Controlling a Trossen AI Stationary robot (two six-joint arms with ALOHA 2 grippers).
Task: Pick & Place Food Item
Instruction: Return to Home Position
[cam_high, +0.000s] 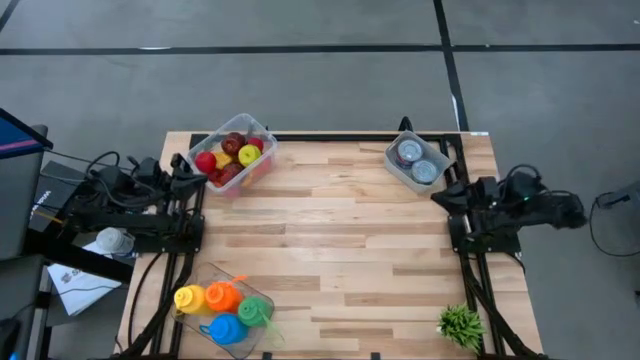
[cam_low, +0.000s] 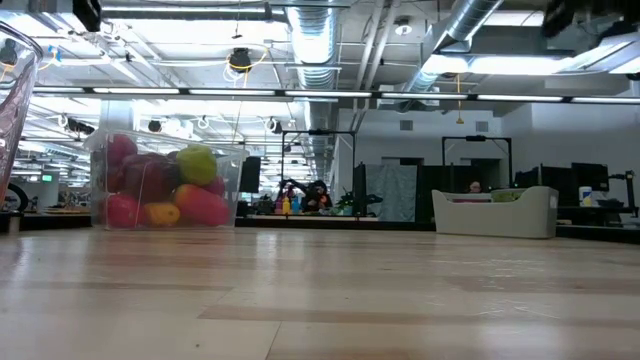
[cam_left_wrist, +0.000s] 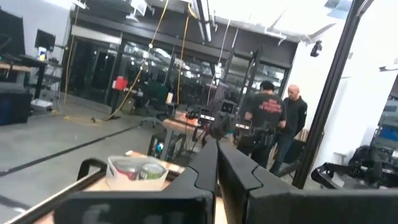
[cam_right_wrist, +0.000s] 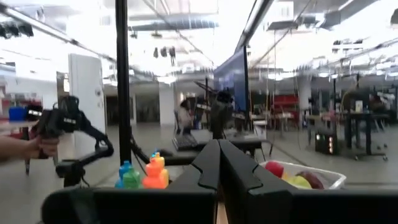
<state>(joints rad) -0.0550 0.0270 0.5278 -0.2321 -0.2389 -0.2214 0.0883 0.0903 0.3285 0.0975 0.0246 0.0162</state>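
Note:
A clear bin of fruit (cam_high: 232, 155), red, yellow and green pieces, stands on the wooden table (cam_high: 330, 250) at its far left; the low view shows the fruit bin (cam_low: 165, 185) too, and the right wrist view shows it (cam_right_wrist: 298, 177) beyond my fingers. My left gripper (cam_left_wrist: 217, 158) is shut and holds nothing; it is drawn back over the table's left edge (cam_high: 188, 182). My right gripper (cam_right_wrist: 217, 155) is also shut with nothing in it, drawn back over the right edge (cam_high: 447, 200). Both point slightly upward across the table.
A light grey bin with two cans (cam_high: 418, 163) sits at the far right. A clear bin of coloured bottles (cam_high: 225, 310) lies at the near left. A small green plant (cam_high: 460, 325) stands at the near right. People (cam_left_wrist: 273, 118) stand in the room beyond the table.

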